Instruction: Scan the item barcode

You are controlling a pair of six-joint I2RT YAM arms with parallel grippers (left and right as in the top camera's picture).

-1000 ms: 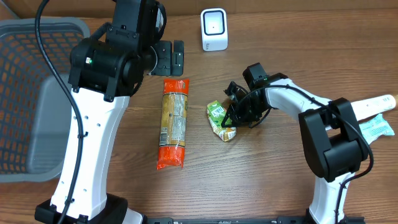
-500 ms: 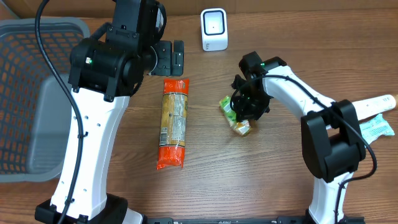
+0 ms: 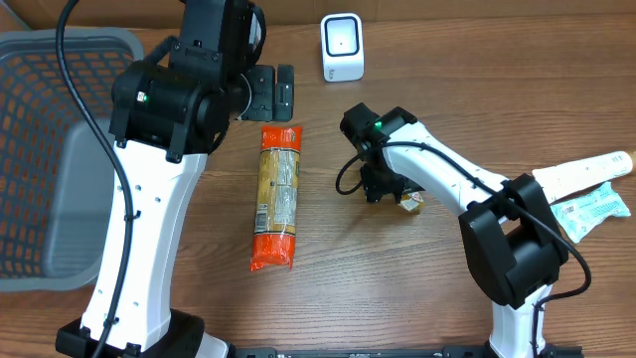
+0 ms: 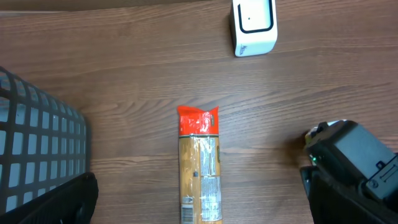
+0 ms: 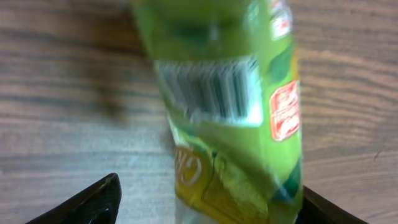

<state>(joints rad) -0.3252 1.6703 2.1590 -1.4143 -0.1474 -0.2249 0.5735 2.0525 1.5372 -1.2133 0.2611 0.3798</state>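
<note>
A green snack packet (image 5: 217, 106) fills the right wrist view, blurred, its barcode (image 5: 211, 92) facing the camera. It stands between the wide-apart jaws of my right gripper (image 5: 208, 205), leaning at the right finger (image 5: 323, 210), with a clear gap to the left finger (image 5: 93, 200). From overhead, the right gripper (image 3: 383, 187) covers the packet; only a corner (image 3: 410, 200) shows. The white scanner (image 3: 342, 47) stands at the far edge. My left gripper (image 3: 269, 91) hangs open and empty, high above the long orange packet's (image 3: 278, 197) top end.
A grey mesh basket (image 3: 50, 70) takes up the left side. A pale blue packet (image 3: 596, 207) and a white object (image 3: 581, 171) lie at the right edge. The left wrist view shows the scanner (image 4: 253, 26), orange packet (image 4: 200, 168) and right arm (image 4: 354, 162).
The right gripper carried the green packet rightward across the table, then its jaws opened and let go of it. The left arm has not moved.
</note>
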